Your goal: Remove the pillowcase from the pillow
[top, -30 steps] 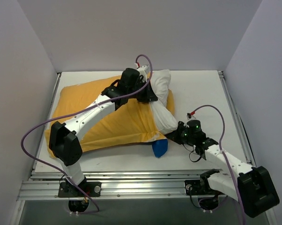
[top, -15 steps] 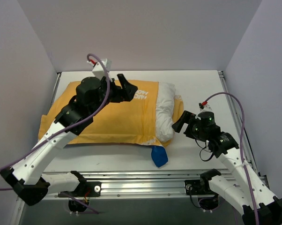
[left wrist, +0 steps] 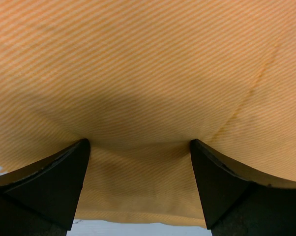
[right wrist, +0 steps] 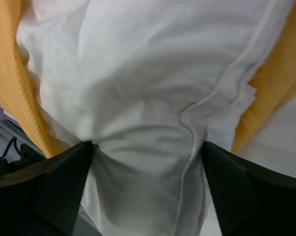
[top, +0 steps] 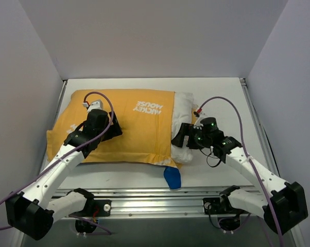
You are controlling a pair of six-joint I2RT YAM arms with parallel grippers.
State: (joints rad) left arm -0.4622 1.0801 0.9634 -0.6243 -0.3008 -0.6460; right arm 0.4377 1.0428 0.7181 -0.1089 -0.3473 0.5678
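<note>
The pillow (top: pixel 182 107) stuck out at the right end of the pillowcase (top: pixel 137 131); left gripper (top: pixel 115 129) on the pillowcase, right gripper (top: pixel 179 137) against the pillow.

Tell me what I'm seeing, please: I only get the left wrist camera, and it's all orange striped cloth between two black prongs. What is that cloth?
Observer: From above, it is the pillowcase, lying orange side up with white lettering printed on it.
Operator: Is a pillow inside it?
Observer: Yes, the white pillow pokes out of the case's end on the robot's right.
Operator: And the other arm?
Observer: The right gripper is at that exposed end, open, with white pillow fabric bunched between its jaws.
</note>
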